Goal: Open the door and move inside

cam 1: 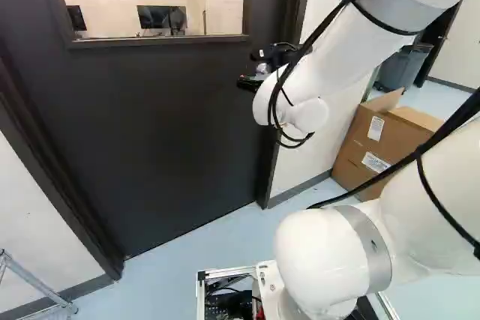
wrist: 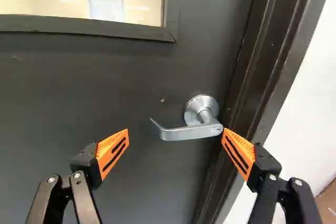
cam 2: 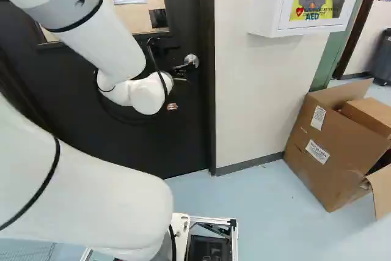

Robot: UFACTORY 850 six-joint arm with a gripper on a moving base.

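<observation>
The dark door (cam 1: 165, 125) stands closed in its frame, with a window in its upper part. My gripper (cam 1: 253, 82) is near the door's handle side in the left base view, partly behind the arm. In the wrist view the gripper (wrist: 175, 131) is open, its two orange-padded fingers wide apart. The silver lever handle (wrist: 184, 132) lies ahead, between the fingertips. Its pivot end is close beside one fingertip; contact cannot be told. The lever's free end points toward the other finger, with a gap between. In the right base view the handle (cam 2: 191, 61) shows just past the wrist.
A dark door frame (wrist: 262, 77) runs beside the handle, with white wall beyond. Right of the door, an open cardboard box (cam 2: 324, 145) stands on the floor and a white AED cabinet (cam 2: 269, 4) hangs on the wall. A metal stand (cam 1: 34, 282) is at far left.
</observation>
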